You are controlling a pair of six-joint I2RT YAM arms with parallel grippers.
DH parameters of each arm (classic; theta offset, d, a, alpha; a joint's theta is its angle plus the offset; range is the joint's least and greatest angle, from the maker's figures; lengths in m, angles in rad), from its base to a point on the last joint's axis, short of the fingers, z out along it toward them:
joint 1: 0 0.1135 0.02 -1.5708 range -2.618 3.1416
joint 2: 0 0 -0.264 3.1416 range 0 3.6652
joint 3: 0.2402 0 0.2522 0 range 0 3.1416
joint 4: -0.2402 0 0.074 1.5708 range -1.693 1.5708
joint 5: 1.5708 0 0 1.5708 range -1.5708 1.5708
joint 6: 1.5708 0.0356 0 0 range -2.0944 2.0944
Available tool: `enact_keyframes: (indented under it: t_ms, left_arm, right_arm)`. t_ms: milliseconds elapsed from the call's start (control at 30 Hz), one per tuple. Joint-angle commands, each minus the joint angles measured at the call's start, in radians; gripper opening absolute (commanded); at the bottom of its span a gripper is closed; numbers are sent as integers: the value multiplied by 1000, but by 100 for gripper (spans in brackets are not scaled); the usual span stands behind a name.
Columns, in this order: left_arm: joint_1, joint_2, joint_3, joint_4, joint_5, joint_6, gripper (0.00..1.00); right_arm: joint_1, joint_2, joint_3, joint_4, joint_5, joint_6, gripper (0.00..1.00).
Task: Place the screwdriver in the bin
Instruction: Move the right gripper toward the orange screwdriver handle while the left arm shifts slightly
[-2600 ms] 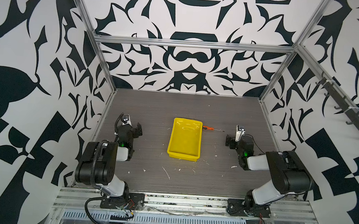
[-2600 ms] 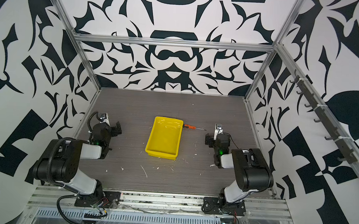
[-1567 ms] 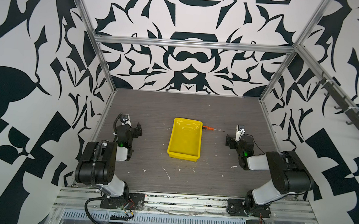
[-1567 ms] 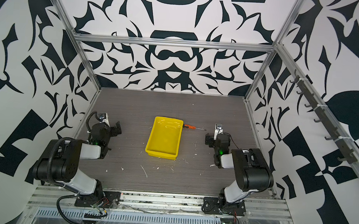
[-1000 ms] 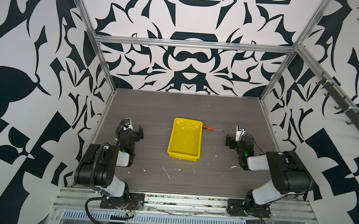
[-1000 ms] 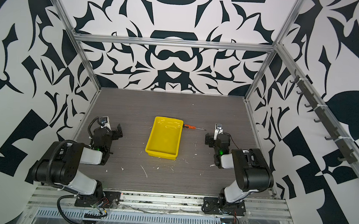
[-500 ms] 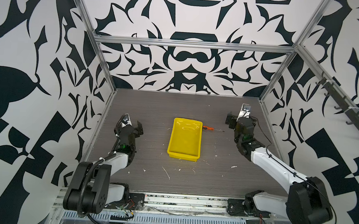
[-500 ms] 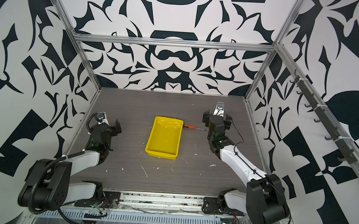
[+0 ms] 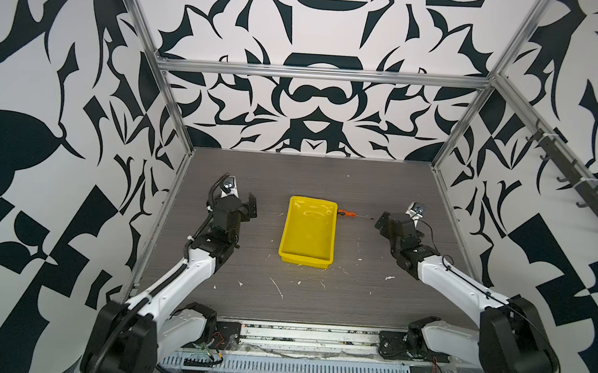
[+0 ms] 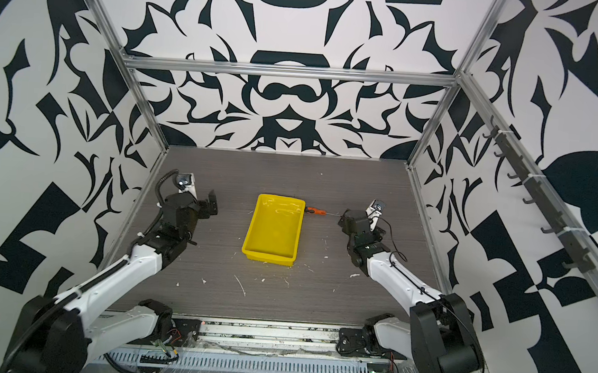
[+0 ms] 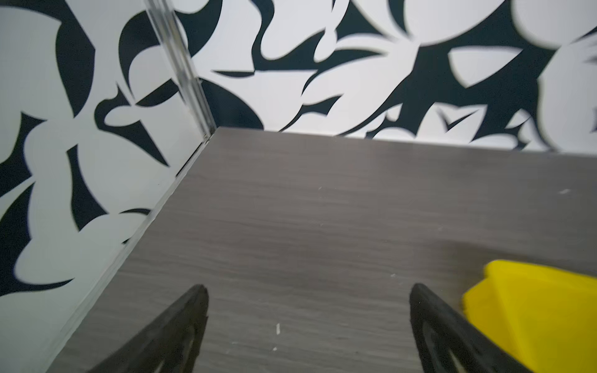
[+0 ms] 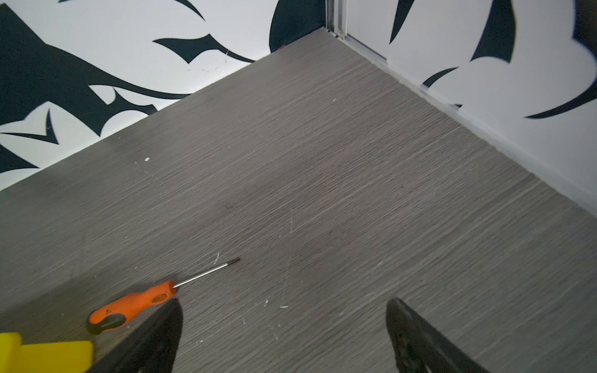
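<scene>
Right wrist, screwdriver [image 12: 135, 305] nr bin [image 12: 45, 354], pincer [image 12: 283, 303] spread

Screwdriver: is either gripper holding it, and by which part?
Nothing is held. The screwdriver lies on the table beside the bin; left gripper and right gripper are both open and empty.

Screwdriver [image 9: 346, 213] on table [image 9: 326, 182], just right of bin [image 9: 305, 261] far corner.

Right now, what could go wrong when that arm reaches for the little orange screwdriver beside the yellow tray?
The small orange-handled screwdriver lies flat right beside the shallow yellow plastic bin, so the open right gripper might knock the bin's rim. The screwdriver could also roll away if nudged.
</scene>
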Motion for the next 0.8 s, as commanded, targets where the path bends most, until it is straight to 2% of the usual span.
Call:
enact_keyframes:
  t_ms: [0,100,167,233,300,367,433,500,633,733,767]
  left_arm:
    - [2,-63,48,-330,89,-175,100]
    - [2,-102,23,-439,170,-208,100]
    - [1,-122,4,-501,165,-266,100]
    - [3,-142,7,-583,146,-316,100]
    - [1,-182,7,-618,147,-296,100]
    - [2,-236,-28,-616,97,-326,100]
    - [2,-288,-85,-596,60,-362,100]
    - [3,-336,-130,-599,20,-421,100]
    - [4,-402,-213,-514,48,-438,100]
    - [5,-432,-302,-477,13,-538,100]
    - [6,-451,-297,-483,12,-524,100]
  right_arm:
    - [-1,45,32,49,-63,54,100]
    - [-10,115,125,-38,-110,42,100]
    - [-11,164,201,-123,-137,5,100]
    - [-11,203,222,-112,-183,-14,99]
    - [-12,232,225,-84,-229,-23,98]
    - [-14,258,246,-80,-291,-43,97]
    - [-27,301,289,-97,-434,-62,94]
    - [-39,353,346,-153,-507,-53,93]
    - [-43,362,331,-131,-498,-34,91]
    - [-48,365,306,-93,-499,-4,90]
    - [-53,379,309,-96,-518,21,90]
